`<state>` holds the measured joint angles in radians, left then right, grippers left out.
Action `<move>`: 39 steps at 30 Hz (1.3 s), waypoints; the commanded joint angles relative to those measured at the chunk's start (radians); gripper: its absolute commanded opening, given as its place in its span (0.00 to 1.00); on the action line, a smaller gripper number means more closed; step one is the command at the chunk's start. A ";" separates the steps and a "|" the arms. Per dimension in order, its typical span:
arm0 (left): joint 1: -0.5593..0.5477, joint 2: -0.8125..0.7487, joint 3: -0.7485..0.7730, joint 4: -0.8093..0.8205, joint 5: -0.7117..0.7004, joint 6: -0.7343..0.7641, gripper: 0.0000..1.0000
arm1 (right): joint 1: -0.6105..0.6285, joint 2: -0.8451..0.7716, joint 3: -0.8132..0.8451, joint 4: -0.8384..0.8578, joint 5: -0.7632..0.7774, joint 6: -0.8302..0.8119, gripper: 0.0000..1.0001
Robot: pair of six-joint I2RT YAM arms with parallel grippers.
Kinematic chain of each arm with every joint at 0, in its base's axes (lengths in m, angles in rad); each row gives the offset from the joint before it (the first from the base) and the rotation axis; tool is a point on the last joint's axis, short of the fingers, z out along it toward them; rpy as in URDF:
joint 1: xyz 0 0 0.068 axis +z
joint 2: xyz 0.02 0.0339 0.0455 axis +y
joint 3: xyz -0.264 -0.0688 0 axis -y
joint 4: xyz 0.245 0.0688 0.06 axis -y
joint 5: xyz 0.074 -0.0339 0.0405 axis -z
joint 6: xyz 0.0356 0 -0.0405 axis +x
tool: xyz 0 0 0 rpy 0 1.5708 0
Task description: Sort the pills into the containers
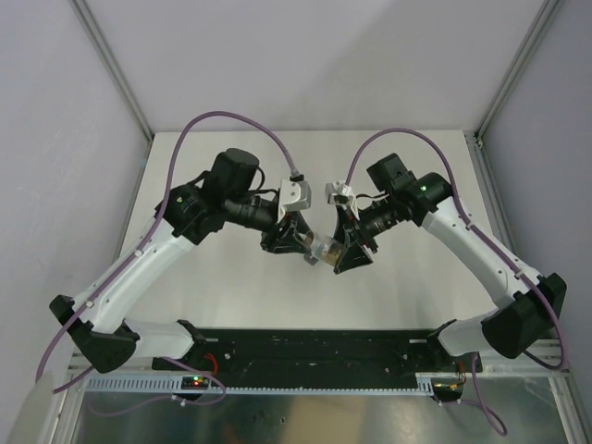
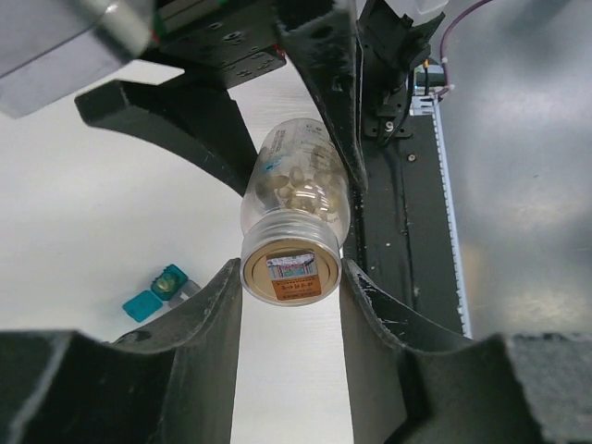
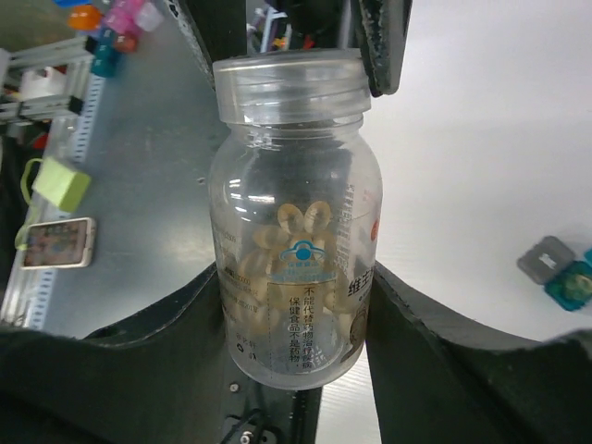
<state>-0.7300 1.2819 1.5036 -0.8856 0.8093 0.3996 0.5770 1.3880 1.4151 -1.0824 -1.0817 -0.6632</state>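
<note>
A bottle (image 1: 323, 248) hangs over the middle of the desk (image 1: 398, 296), lying on its side between the two arms and forward of their bases. The left jaws close on its cap (image 2: 290, 275) from the left. The right jaws clamp its body from the right, so the two sets of jaws meet end to end along it. Pills (image 2: 298, 190) lie inside the bottle, gathered in the body behind the cap. A small box (image 2: 167, 281) sits on the desk below, apart from the bottle, with its flap (image 3: 545, 258) open beside it.
</note>
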 commanded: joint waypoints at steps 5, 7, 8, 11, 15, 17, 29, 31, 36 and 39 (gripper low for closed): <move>-0.094 -0.032 -0.020 -0.035 0.017 0.105 0.44 | -0.001 0.120 0.178 -0.200 -0.174 -0.174 0.00; -0.095 -0.031 -0.010 -0.035 -0.003 0.099 0.55 | 0.003 0.133 0.185 -0.228 -0.158 -0.193 0.00; -0.095 -0.031 -0.005 -0.035 -0.017 0.093 0.61 | 0.003 0.129 0.178 -0.219 -0.148 -0.183 0.00; -0.094 -0.026 0.019 -0.034 -0.050 0.073 0.77 | 0.003 0.091 0.138 -0.142 -0.104 -0.129 0.00; -0.087 -0.025 0.047 -0.035 -0.078 0.040 0.97 | 0.002 0.031 0.080 -0.026 -0.040 -0.052 0.00; -0.079 -0.025 0.060 -0.034 -0.087 0.018 0.99 | 0.003 0.008 0.066 0.006 -0.006 -0.029 0.00; 0.082 0.015 0.147 -0.034 -0.066 -0.234 1.00 | 0.012 -0.147 0.024 0.195 0.315 0.093 0.00; 0.111 0.040 0.171 -0.035 -0.026 -0.283 1.00 | 0.019 -0.165 0.024 0.210 0.370 0.097 0.00; 0.143 0.095 0.222 -0.033 0.048 -0.362 1.00 | 0.060 -0.200 0.019 0.254 0.530 0.104 0.00; 0.151 0.131 0.248 -0.034 0.075 -0.407 1.00 | 0.078 -0.208 0.018 0.276 0.594 0.112 0.00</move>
<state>-0.5907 1.3823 1.6928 -0.9302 0.8032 0.0963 0.6327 1.2118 1.4361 -0.8867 -0.6247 -0.5743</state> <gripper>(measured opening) 0.996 0.571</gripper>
